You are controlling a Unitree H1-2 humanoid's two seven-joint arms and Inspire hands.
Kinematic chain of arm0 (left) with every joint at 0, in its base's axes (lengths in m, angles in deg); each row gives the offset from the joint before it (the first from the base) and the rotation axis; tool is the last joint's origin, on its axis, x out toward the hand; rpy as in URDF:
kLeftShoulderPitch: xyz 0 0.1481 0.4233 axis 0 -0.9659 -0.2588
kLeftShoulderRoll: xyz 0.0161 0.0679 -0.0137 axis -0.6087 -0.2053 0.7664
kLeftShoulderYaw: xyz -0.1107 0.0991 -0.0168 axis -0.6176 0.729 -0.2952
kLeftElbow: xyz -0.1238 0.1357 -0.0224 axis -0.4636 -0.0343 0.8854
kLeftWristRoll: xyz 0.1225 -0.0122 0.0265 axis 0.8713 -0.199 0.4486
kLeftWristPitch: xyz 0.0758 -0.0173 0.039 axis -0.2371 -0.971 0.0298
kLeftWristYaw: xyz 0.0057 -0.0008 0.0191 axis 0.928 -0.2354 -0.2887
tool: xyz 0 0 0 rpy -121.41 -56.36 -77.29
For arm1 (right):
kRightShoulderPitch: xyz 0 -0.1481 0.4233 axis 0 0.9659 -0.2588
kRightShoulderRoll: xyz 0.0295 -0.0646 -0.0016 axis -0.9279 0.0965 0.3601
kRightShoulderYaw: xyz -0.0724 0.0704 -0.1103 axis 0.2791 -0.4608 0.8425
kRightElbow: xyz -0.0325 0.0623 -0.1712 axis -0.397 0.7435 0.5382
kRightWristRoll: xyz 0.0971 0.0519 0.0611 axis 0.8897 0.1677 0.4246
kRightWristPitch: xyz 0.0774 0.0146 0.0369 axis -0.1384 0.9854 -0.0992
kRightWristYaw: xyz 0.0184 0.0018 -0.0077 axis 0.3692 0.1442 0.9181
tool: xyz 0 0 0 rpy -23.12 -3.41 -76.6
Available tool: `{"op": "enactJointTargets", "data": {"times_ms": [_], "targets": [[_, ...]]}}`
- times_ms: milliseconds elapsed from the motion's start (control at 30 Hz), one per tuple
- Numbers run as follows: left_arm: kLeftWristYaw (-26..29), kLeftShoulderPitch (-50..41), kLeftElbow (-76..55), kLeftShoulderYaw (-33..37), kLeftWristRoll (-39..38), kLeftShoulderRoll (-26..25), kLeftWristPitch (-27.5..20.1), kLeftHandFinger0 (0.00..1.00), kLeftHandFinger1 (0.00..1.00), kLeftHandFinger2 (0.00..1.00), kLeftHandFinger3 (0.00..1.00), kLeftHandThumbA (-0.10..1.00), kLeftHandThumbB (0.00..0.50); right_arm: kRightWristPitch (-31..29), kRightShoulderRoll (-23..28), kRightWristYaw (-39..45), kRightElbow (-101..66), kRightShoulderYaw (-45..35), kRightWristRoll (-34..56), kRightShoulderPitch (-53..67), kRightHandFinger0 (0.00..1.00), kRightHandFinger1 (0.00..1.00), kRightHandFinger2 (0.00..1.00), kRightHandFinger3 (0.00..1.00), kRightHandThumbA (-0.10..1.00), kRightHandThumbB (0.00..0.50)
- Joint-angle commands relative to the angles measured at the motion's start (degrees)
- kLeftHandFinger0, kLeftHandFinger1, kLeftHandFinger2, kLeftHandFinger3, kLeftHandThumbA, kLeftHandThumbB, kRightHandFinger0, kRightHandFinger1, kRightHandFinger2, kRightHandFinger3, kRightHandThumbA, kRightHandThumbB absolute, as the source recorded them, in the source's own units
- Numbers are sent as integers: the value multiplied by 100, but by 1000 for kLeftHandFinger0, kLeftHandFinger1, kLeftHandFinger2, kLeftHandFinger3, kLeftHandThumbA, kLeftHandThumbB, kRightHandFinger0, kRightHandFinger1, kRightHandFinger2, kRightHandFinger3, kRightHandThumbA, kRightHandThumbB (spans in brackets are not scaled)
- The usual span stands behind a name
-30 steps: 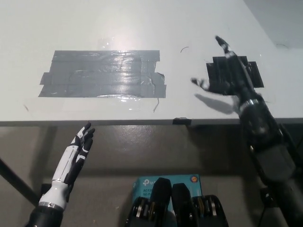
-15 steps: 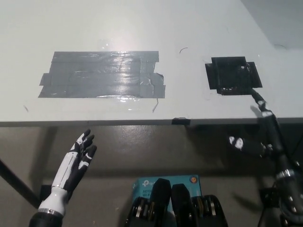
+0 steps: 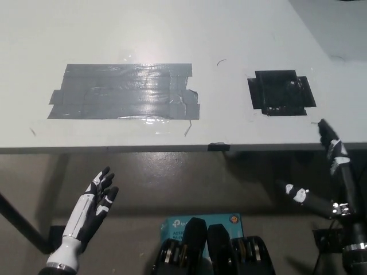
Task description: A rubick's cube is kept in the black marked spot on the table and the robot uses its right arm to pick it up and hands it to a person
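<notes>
— Where are the hands?
— Both above tabletop height: white left hand spread wide, empty; black right hand splayed, empty.
— And beyond?
— The black marked spot beside grey tape patch; no cube visible.

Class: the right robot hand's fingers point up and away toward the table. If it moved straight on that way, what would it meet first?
Probably nothing: it would pass over the table edge, near the black patch. The right robot hand looks higher than the tabletop, but depth is unclear.
</notes>
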Motion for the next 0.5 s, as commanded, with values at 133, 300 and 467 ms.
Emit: {"op": "enactJointTargets", "data": {"times_ms": [133, 300, 467], "targets": [[29, 117, -109, -14, 81, -53, -256, 1000, 1000, 1000, 1000, 845, 190, -657, -80, 220, 846, -162, 301, -241, 1000, 1000, 1000, 1000, 1000, 196], [24, 105, -120, -9, 105, -66, -258, 1000, 1000, 1000, 1000, 856, 194, -605, -104, 320, 908, -135, 303, -216, 1000, 1000, 1000, 1000, 1000, 219], [31, 126, -83, -21, 104, -71, -296, 1000, 1000, 1000, 1000, 858, 193, -523, -133, 385, 860, -19, 151, -183, 1000, 1000, 1000, 1000, 998, 212]]}}
